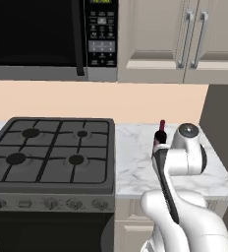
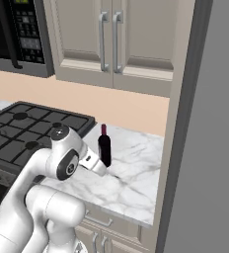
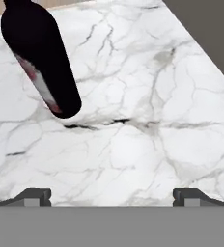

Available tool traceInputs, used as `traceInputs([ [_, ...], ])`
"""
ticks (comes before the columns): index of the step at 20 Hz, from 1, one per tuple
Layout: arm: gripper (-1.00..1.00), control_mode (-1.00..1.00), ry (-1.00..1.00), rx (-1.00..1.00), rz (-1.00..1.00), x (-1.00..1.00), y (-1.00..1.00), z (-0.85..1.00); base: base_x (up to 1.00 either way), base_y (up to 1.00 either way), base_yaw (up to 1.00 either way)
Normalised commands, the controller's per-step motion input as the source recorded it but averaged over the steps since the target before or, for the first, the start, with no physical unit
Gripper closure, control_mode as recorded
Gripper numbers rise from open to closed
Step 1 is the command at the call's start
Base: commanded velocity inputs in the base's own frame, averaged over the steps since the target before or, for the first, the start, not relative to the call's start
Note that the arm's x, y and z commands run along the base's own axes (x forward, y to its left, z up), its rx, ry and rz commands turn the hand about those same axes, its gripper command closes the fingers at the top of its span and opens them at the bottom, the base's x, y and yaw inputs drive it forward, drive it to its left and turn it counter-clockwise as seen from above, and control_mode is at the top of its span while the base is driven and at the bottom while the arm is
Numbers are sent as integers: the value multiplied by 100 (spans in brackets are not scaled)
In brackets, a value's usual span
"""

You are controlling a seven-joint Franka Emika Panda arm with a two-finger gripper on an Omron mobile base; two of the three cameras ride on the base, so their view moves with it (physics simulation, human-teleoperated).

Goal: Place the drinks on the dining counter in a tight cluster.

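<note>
Jaws [image 3: 112, 195] were wide open and gripping nothing — in the hand view both dark finger tips [image 3: 34, 195] sat far apart at the bottom edge with bare marble between them. The wine bottle [image 2: 104, 147] stood upright on the short marble bench [image 2: 136, 173] next to the stove [image 1: 49, 152], roughly mid-depth between the front edge and the peach backsplash [image 1: 135, 101]. In the hand view the bottle [image 3: 39, 58] appeared up and to the left of the open jaws, well apart from them, its base resting on the veined surface and a reddish label strip visible down its dark body. In the left base view only the red-capped neck [image 1: 161, 132] and upper dark body showed, behind the white arm [image 1: 185, 157], which covered the lower body of the bottle. In the right base view the arm's wrist section ended just beside the bottle's left side — contact could not be told from that angle, but the hand view showed the jaws clear of it. The bottle was on the stove-side bench, with pale cabinets [image 2: 111, 39] above it and a microwave [image 1: 52, 34] over the stove. A tall dark grey panel [image 2: 205, 128] bounded the bench on its right. Stove burners were bare.
</note>
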Motion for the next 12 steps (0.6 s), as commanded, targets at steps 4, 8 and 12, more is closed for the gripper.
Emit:
traceInputs([
  [4,-100,-100,2,-10,27,37,1,8,0,0,0],
  [8,-100,-100,5,1,24,54,2,0,0,0,0],
  [12,-100,-100,0,4,16,58,6,0,0,0,0],
])
